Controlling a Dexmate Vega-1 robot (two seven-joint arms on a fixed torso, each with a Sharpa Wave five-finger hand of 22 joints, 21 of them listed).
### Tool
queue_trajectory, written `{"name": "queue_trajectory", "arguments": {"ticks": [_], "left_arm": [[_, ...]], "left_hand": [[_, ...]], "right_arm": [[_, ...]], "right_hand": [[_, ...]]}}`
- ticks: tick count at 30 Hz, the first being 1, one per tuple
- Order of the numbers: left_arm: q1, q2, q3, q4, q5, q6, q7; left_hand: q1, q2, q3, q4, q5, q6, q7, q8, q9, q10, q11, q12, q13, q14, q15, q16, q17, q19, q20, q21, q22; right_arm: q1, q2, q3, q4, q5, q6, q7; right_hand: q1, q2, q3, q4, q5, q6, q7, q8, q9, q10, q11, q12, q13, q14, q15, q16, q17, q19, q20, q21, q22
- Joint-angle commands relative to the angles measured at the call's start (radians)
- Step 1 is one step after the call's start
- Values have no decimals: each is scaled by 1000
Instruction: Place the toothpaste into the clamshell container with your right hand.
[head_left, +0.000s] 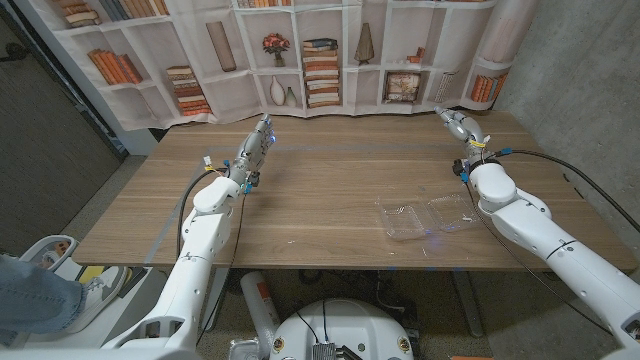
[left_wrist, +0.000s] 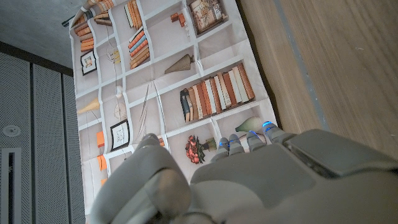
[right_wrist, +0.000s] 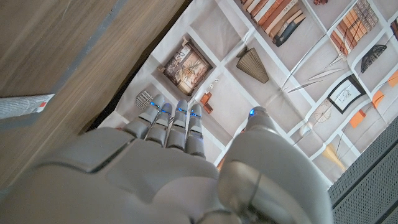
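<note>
Apparently toothpaste (right_wrist: 22, 106) lies just beside the right hand (right_wrist: 180, 168).

A clear plastic clamshell container (head_left: 428, 217) lies open on the wooden counter (head_left: 320, 190), near the right hand (head_left: 455, 124); the left hand (head_left: 254, 148) holds nothing.

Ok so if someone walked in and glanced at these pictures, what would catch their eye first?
Probably the two white arms reaching across the wooden table, the left hand and right hand both raised near the far edge, holding nothing. Next, the clear clamshell container lying open on the table beside the right forearm. Behind it all hangs a printed bookshelf backdrop.
</note>
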Motion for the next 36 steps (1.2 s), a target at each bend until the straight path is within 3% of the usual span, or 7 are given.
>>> {"name": "queue_trajectory", "arguments": {"ticks": [1,36], "left_arm": [[2,6,3,-15,4,9,1],[3,5,3,-6,0,1,-3]], "left_hand": [[15,2,-1,-3,0,1,-1,-1,5,-6,1,-2,4,-28,6,0,4,-70,-54,-3,3],[18,5,-6,-5,-2,3,-4,-1,5,-6,-1,-3,4,-26,6,0,4,-68,-49,-11,4]], "right_arm": [[10,-23,-8,-6,-63,-75,-44],[29,-82,-33,-49,-162,-236,-101]], "right_hand": [[16,-1,2,-8,-2,12,-2,-1,3,8,0,1,3,5,-3,5,0,8,-22,-5,4],[37,-3,4,-24,-3,13,-12,-7,5,17,-7,-3,4,25,-17,5,1,34,-21,-13,4]]}}
